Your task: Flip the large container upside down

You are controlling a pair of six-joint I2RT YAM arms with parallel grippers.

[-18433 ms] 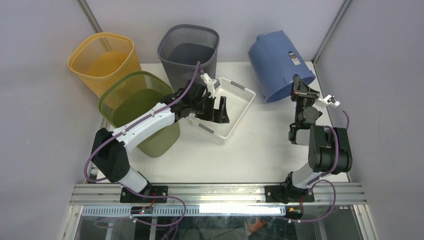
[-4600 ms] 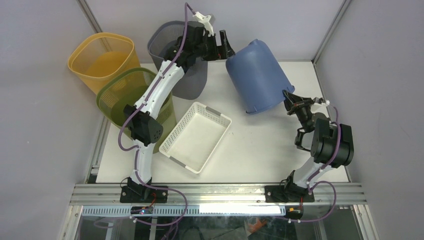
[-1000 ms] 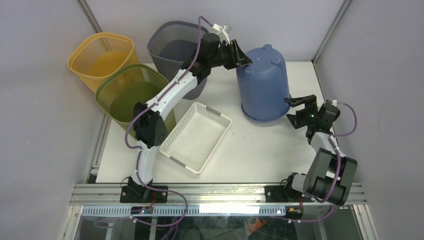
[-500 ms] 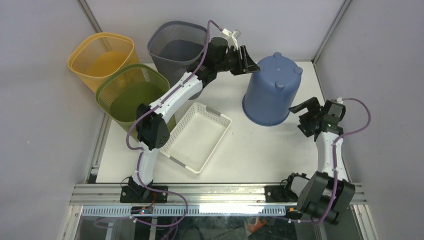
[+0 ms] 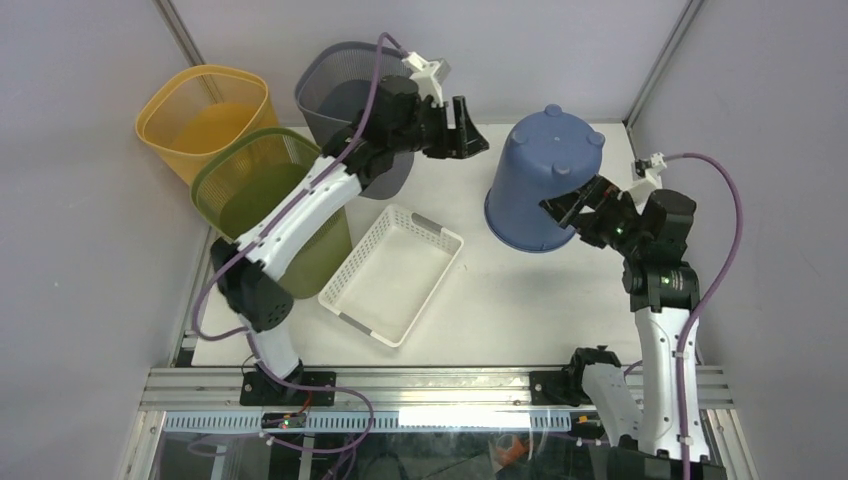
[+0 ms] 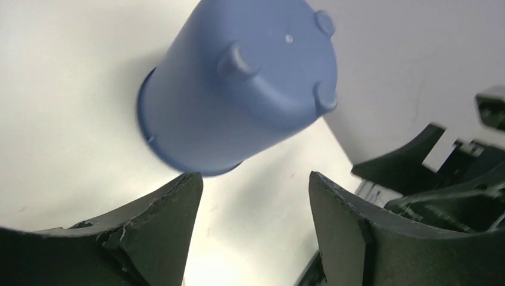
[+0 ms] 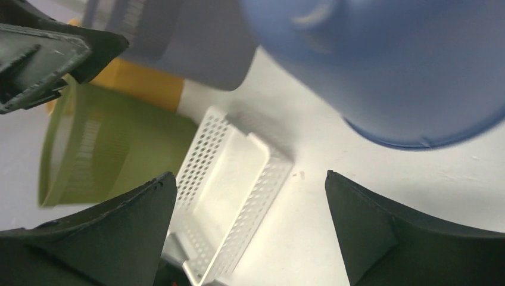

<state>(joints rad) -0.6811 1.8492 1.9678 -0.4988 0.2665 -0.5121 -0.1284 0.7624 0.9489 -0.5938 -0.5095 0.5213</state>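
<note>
white-and-black arms [image 5: 305,195], purple cables [image 5: 740,225]

No legible text or labels anywhere

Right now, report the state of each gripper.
Left gripper: open, holding nothing.
Right gripper: open, holding nothing.

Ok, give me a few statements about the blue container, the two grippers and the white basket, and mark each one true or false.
1. The blue container stands mouth down on the table, feet up. True.
2. The left gripper is clamped on the container. False: it is open, clear of the container and holds nothing.
3. The white basket lies inside the green bin. False: it sits on the table beside that bin.
4. The right gripper is open. True.
</note>
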